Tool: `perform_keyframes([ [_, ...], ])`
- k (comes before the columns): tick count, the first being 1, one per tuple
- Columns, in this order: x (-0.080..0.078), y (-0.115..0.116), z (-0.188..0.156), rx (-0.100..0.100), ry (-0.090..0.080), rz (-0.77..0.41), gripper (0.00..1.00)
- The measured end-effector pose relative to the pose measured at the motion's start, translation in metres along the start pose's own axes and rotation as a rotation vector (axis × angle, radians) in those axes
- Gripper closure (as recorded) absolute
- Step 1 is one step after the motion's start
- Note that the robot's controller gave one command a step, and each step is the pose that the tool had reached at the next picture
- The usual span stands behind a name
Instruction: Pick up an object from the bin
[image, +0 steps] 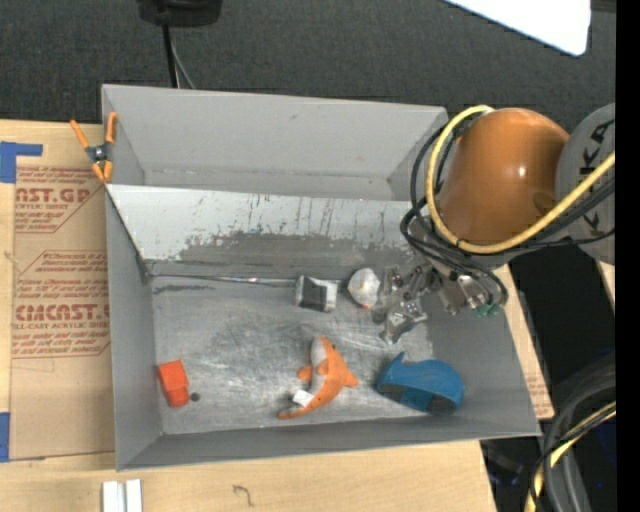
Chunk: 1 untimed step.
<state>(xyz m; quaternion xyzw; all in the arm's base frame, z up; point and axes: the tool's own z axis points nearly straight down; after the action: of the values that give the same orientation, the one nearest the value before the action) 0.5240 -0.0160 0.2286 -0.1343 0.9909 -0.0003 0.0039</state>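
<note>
Nearest candidate: white lump (364, 287), crumpled-looking, toward the back right of the bin (250, 215) floor, just left of the gripper (403, 312). Touching or merely beside it: cannot tell. Nothing seen gripped. Pincer's opening lost among metal and cable, so cannot tell how wide.

Gripper hanging low over the floor between the lump and a blue wedge (420, 385), the wedge lying closer to the front wall. Likely brought in low here because these two lie within reach of the right side; a judgement only.

Left of the lump, a grey box (315, 293), near but apart. Toward the front, an orange toy (322, 380) lying flat, just left of the wedge. In the front left corner, well apart, an orange cube (173, 383).

Everything scattered singly, not heaped, hence easy to single out. Main risk: the lump shifting or crushing under a skewed grip.
</note>
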Motion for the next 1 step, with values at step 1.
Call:
perform_keyframes([
  [1,0.0012,0.0002,0.0019,-0.002,0.005,0.001,1.0],
])
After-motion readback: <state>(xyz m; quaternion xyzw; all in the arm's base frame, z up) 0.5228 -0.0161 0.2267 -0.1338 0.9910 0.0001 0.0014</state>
